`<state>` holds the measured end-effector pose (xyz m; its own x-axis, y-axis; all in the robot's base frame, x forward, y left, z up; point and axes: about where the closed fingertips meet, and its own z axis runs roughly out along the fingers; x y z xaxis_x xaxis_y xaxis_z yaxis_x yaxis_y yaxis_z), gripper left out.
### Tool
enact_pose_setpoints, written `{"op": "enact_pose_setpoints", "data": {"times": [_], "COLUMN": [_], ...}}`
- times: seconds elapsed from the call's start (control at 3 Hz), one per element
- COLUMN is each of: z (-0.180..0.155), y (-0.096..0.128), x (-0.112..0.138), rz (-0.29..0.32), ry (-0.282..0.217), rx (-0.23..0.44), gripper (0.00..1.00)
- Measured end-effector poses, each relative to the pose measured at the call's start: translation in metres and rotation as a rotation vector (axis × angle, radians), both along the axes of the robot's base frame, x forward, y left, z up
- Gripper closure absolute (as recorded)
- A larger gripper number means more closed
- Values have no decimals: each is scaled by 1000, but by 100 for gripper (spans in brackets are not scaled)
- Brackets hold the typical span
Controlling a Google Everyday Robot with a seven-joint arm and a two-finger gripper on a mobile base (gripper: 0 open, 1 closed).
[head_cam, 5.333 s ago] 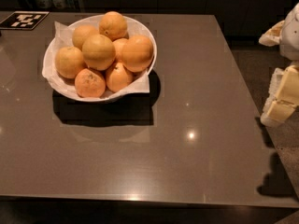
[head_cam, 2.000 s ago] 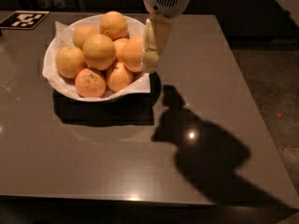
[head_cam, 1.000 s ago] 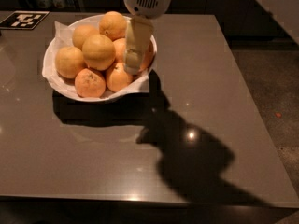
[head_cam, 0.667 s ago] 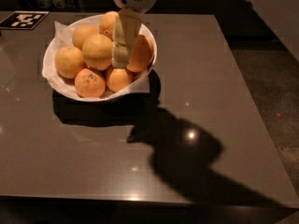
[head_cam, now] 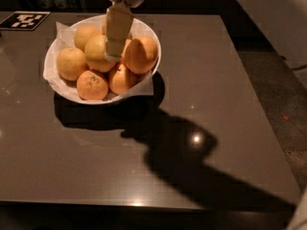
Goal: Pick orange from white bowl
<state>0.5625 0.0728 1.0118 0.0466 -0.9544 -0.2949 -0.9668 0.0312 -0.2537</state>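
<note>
Cream-coloured robot hand (head_cam: 113, 55) above a wide, shallow, paper-lined white bowl (head_cam: 52, 78)
The hand hangs over the bowl's middle, its tip at the large, smooth yellowish-orange orange (head_cam: 97, 51). A deeper-orange fruit (head_cam: 142, 54) lies at the bowl's right edge and a dull speckled orange (head_cam: 92, 85) at its front. The bowl stands on a glossy grey-brown surface (head_cam: 86, 157).

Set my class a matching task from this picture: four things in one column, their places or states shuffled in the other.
1 tool
2 white bowl
3 black-and-white marker
4 speckled orange

A far left corner of the table
B at the bowl's near edge
C above the bowl's middle
D lined with paper

Pairs: 1-C, 2-D, 3-A, 4-B
</note>
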Motion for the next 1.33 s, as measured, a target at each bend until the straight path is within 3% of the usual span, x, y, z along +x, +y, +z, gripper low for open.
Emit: {"op": "enact_pose_setpoints", "data": {"times": [0.33,0.67,1.0,1.33], "z": [-1,-8,-16,-23], "y": [9,21,27,29], "x": [3,7,15,22], "rz": [13,40,51,45], "ry": [8,20,31,38], "rx": [-3,-20,-29,-35], "gripper": [17,28,21,20]}}
